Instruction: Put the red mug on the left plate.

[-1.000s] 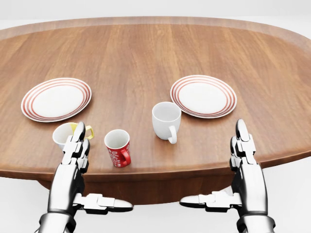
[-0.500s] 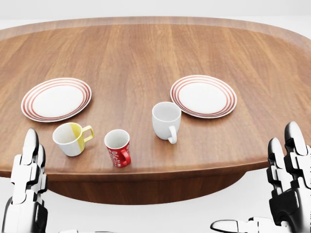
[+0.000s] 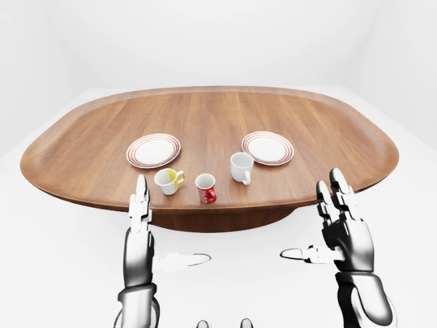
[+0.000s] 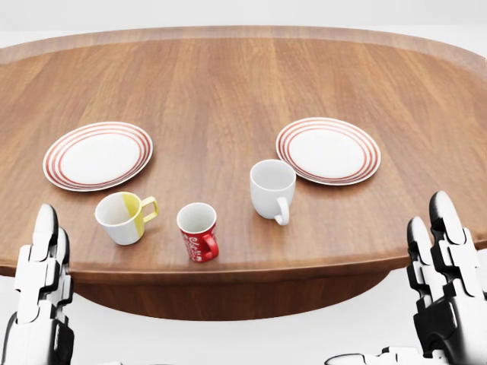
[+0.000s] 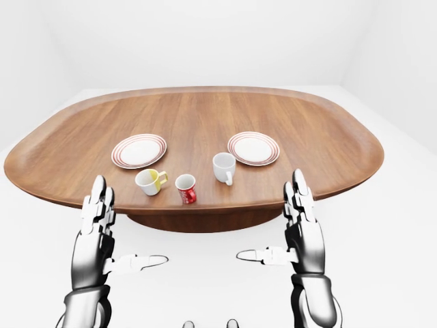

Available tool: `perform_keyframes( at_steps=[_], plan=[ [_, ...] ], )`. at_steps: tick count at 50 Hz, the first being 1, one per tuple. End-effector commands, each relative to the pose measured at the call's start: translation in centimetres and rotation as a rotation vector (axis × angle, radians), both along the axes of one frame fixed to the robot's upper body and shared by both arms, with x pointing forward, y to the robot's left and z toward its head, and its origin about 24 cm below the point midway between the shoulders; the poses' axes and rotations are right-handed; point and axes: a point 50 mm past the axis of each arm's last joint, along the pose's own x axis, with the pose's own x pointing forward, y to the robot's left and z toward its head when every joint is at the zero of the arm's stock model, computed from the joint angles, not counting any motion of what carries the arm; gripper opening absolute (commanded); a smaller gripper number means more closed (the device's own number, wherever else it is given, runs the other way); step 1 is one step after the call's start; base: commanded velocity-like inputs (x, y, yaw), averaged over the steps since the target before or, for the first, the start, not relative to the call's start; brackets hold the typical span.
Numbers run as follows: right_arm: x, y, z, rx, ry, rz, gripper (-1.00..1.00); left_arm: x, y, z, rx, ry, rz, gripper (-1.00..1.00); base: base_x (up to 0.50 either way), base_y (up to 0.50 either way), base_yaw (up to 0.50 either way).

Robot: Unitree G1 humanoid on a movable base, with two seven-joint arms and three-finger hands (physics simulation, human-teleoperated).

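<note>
Both hands have moved apart at the table since a second ago, when they stood up over its near edge, and the whole head view has slid a little, so the camera moved, not the crockery. The left hand (image 3: 140,236) now stands at the near rim with its fingers straight up and the thumb stuck out sideways, spread and holding nothing. The right hand (image 3: 345,229) is the same, fingers up, thumb out, empty.

Past the yellow-and-white mug from the left hand stands the red mug (image 4: 198,232), upright near the table's (image 4: 228,84) bottom edge in the head view. The yellow-and-white mug (image 4: 122,217) sits close on its left, the white mug (image 4: 272,190) a bit up and right. The left plate (image 4: 97,155) lies beyond the yellow-and-white mug, bare.

My worry is that a reach from the left could catch the yellow-and-white mug, which sits between hand and plate, or nudge the red mug off the edge, so close is it.

The eye views show whole hands and thumbs; the head view shows only part of them but better mug spacing.
</note>
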Motion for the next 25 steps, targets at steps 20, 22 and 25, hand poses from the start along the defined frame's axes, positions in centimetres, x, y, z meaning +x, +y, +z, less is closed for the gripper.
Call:
perform_keyframes(
  at_steps=[20, 22, 25],
  plan=[
    [1.3, 1.1, -0.9, -0.065, 0.036, 0.038, 1.0, 0.7, -0.3, 0.3, 0.001, -0.02, -0.036, 1.0, 0.03, 0.5, 0.0],
    [1.7, 1.2, -1.0, -0.065, 0.042, 0.042, 1.0, 0.9, -0.2, 0.4, 0.001, -0.028, -0.037, 1.0, 0.0, 0.5, 0.0],
    [2.3, 1.3, -1.2, -0.064, 0.054, 0.047, 1.0, 1.0, -0.3, 0.3, 0.002, -0.027, -0.04, 1.0, 0.0, 0.5, 0.0]
  ],
)
